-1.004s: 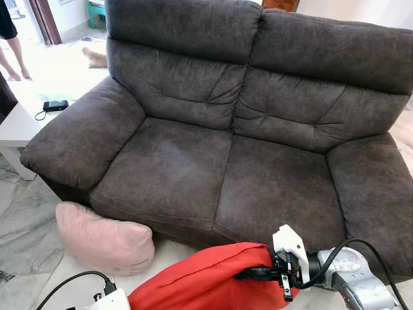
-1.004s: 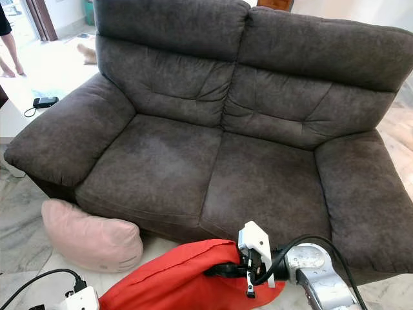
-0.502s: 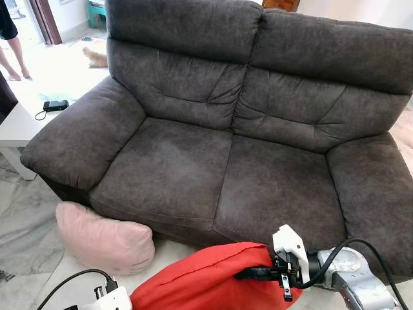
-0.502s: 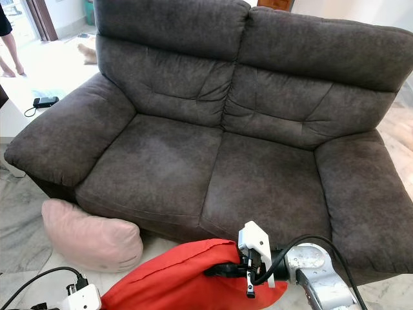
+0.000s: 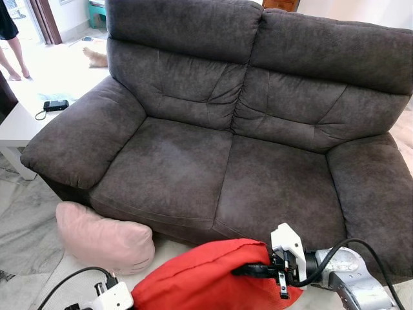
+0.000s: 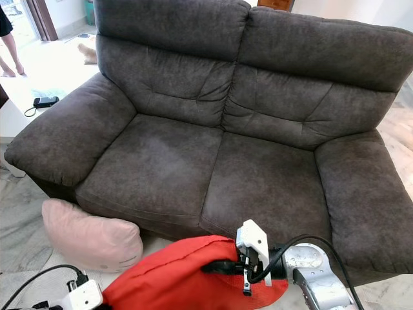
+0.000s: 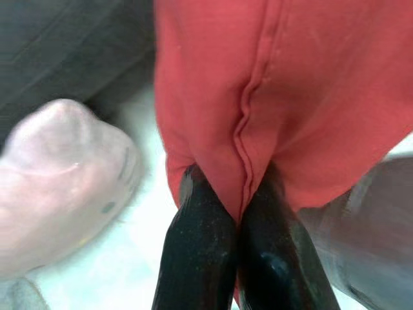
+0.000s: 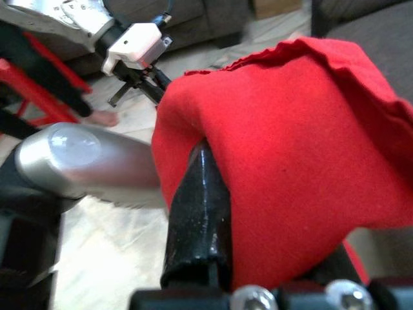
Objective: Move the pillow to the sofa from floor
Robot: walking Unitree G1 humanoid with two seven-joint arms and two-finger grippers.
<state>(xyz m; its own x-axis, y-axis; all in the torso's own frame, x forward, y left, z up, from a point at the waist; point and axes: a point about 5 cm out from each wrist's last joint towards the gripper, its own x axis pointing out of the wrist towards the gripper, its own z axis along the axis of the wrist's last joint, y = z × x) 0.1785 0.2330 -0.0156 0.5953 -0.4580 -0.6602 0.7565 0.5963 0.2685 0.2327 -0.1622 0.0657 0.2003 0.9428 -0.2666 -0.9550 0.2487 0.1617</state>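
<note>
- No brand, label or writing can be read on anything here.
- One red pillow (image 5: 206, 278) is held up off the floor (image 5: 29, 219), in front of the sofa's (image 5: 193, 161) front edge and below the level of its seat cushions.
- The right end effector (image 5: 248, 270) is clamped on the pillow's right end, its black fingers (image 8: 197, 213) pressed into the red cloth.
- The left end effector (image 7: 226, 213) is pinched shut on a seam at the pillow's other end; both its fingers touch the fabric.
- A second pillow, pink (image 5: 103, 239), lies on the floor, touching the sofa's front left corner and just beside the red one.
- The sofa has two seat cushions and two back cushions, all bare, with armrests closing off both sides.
- A white tabletop (image 5: 19, 126) stands beside the sofa's left armrest, carrying one small black device (image 5: 55, 105) with a cord.
- A person's legs (image 5: 11, 55) stand far off at the upper left, on a bright stretch of floor.
</note>
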